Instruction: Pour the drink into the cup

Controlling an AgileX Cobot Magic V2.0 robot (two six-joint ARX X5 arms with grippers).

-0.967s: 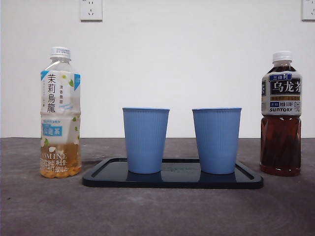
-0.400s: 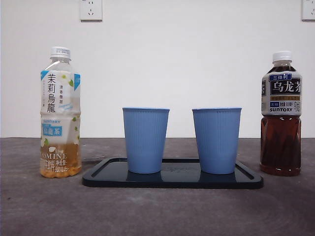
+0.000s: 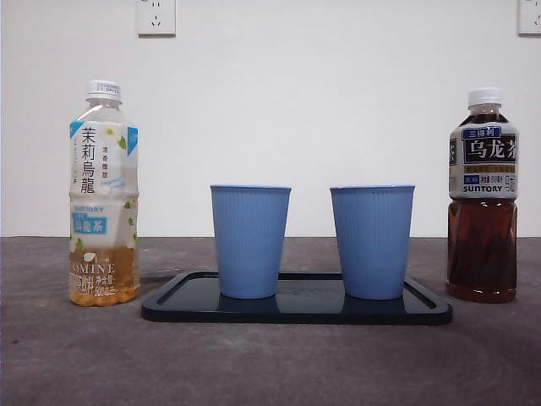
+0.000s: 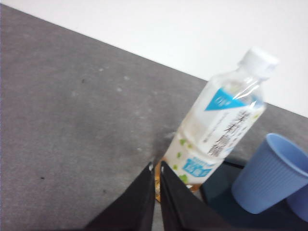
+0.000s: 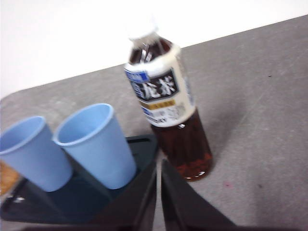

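Cups (image 3: 250, 241) crowd tray (image 3: 296, 311) (bottles (image 3: 104, 194) flank, apart).

So apart from the main stuff, you've got a dark glossy tray (image 3: 296, 315) lying flat in the middle of the grey table (image 3: 270, 364), long side facing you in the front view. It has rounded corners and a low raised rim, and its surface is shiny enough to throw reflections. The tabletop looks matte and a bit mottled, with a few small specks showing in the wrist views. Behind it there's a plain white wall (image 3: 321, 101) with a white socket (image 3: 156, 17) up top and a second socket (image 3: 530, 17) cut off at the corner.
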